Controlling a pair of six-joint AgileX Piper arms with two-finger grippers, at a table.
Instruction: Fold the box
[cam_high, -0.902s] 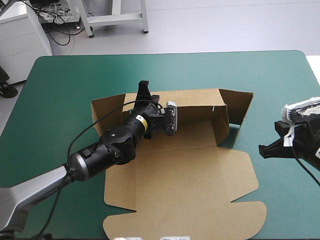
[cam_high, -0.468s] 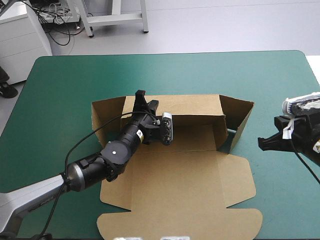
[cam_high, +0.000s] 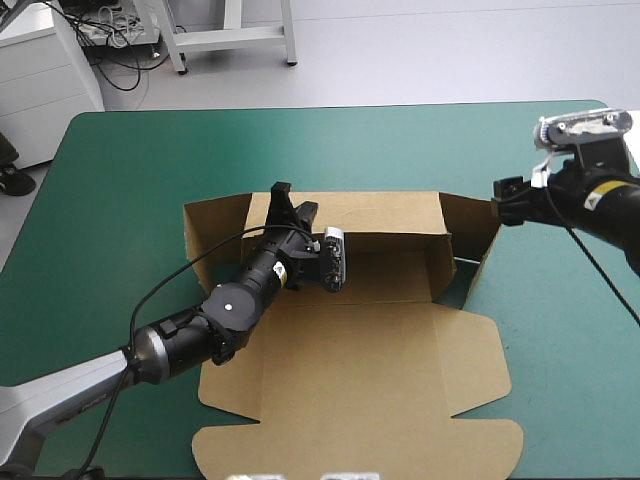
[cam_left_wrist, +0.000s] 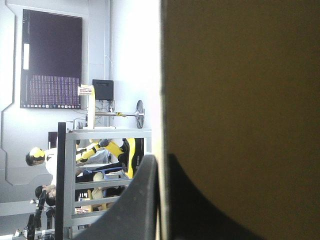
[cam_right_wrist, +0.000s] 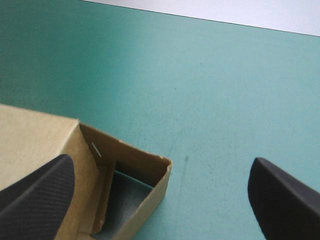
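The brown box (cam_high: 380, 360) lies in the middle of the table with its lid flat toward the near edge. Its back wall (cam_high: 385, 212) stands raised, and the right side flap (cam_high: 482, 235) stands up at an angle. My left gripper (cam_high: 283, 203) is shut on the top edge of the back wall near its left end. In the left wrist view the board (cam_left_wrist: 240, 100) sits pinched between the black fingers (cam_left_wrist: 137, 205). My right gripper (cam_high: 503, 200) hangs open just above the right flap's far corner. In the right wrist view that corner (cam_right_wrist: 125, 162) lies between the spread fingertips (cam_right_wrist: 40, 187).
The teal-green cover (cam_high: 130, 170) surrounds the box on the far, left and right sides. The lid's front tabs (cam_high: 360, 450) reach close to the table's near edge. The left arm (cam_high: 190, 335) lies across the box's left part.
My right gripper has moved from the table's right edge up and in to the right flap's corner, and has opened. The left arm shifted slightly earlier, then stayed put.
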